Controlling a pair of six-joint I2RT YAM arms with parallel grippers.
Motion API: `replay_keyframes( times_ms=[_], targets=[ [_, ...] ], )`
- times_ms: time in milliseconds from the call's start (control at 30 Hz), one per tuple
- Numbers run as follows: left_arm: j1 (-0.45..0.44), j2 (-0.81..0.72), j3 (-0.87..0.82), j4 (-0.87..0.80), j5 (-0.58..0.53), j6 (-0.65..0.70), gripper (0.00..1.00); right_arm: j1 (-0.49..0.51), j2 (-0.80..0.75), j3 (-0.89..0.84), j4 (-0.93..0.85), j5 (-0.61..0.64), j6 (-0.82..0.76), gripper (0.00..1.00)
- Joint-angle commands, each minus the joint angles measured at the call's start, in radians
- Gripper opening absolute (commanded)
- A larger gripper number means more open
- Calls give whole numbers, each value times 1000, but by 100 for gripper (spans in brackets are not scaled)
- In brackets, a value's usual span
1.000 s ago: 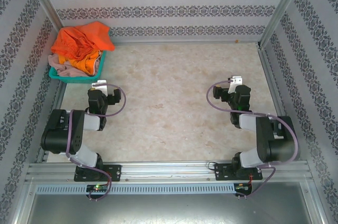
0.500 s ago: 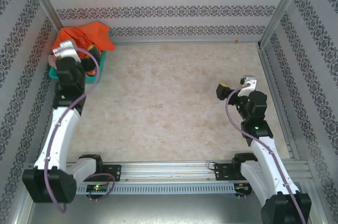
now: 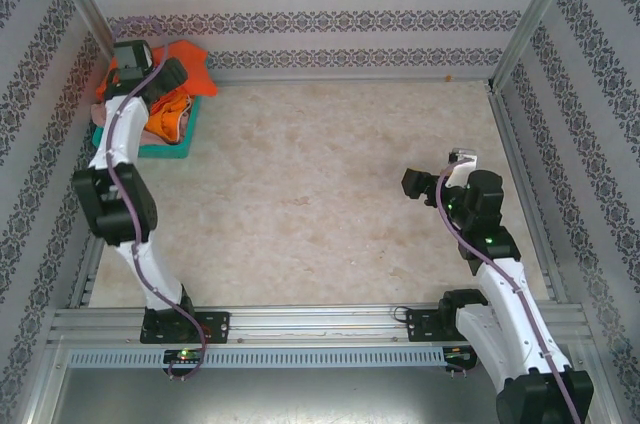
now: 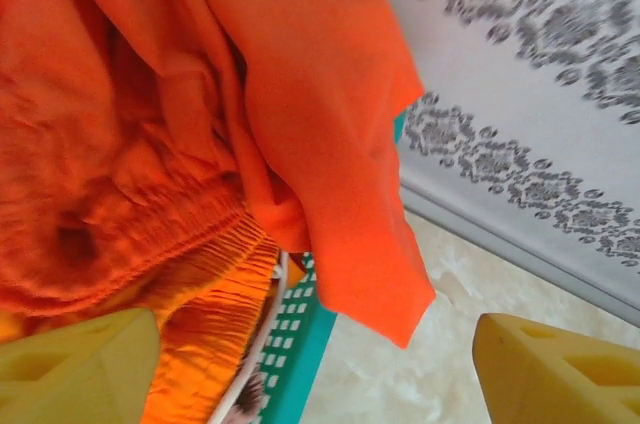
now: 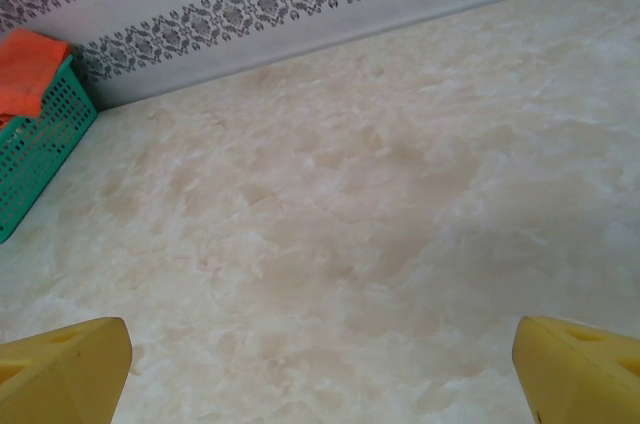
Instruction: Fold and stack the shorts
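Reach is the change: within the last second the left arm has unfolded from its tucked pose by the base and carried the left hand (image 3: 165,72) out over the basket (image 3: 165,151) in the far left corner. The right arm has stretched out as well, and the right hand (image 3: 437,172) now hangs over bare worktop (image 3: 320,194). Nothing is folded or stacked yet. All 3 shorts sit heaped in the basket, so I judge this to be the opening pick of the 1st pair.

Left hand is released: its 2 yellow fingers (image 4: 80,369) stand wide apart with no cloth pinched between them. Red-orange shorts (image 4: 330,144) lie just ahead of and below it, on top of the heap, with 1 flap hanging past the basket rim toward the wall. Orange shorts (image 4: 205,334) lie under them, right beside the hand's left finger, with the gathered waistband showing. Pink shorts (image 3: 98,116) peek out at the heap's edge, behind the hand and nearer its own arm.

Right hand is released too, with its fingers spread and nothing between them. The shorts lie well apart from it, far off to its left, where a corner of red-orange cloth tops the basket.
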Motion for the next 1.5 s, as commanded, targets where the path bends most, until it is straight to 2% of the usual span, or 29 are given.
replay_keyframes(
  times_ms=[0, 300, 400, 533, 633, 800, 900, 1000, 1233, 1467],
  targets=[
    [4, 128, 166, -93, 90, -105, 78, 15, 21, 41, -4, -19, 25, 98],
    [-6, 463, 580, -221, 102, -160, 68, 22, 62, 65, -2, -10, 21, 98],
    [-7, 526, 659, -242, 121, -187, 49, 24, 60, 64, -6, -4, 22, 98],
    [-8, 525, 704, -265, 132, -188, 13, 25, 40, 62, -24, 4, 19, 98],
    [-13, 444, 705, -254, 106, -145, 0, 25, 17, 58, -32, 6, 18, 98],
    [-39, 265, 707, -204, 143, -110, 0, 25, -19, 67, -47, 7, 20, 98],
    [-91, 168, 732, -190, 147, -69, 0, 25, -34, 83, -62, 7, 17, 97],
    [-176, 87, 782, -200, 131, -8, 0, 25, -47, 98, -78, 13, 10, 97],
    [-449, -55, 799, -179, 71, 98, 0, 25, -73, 140, -116, 38, -17, 98],
    [-593, -54, 799, -108, 129, 14, 0, 25, -87, 186, -161, 39, -13, 98]
  ],
)
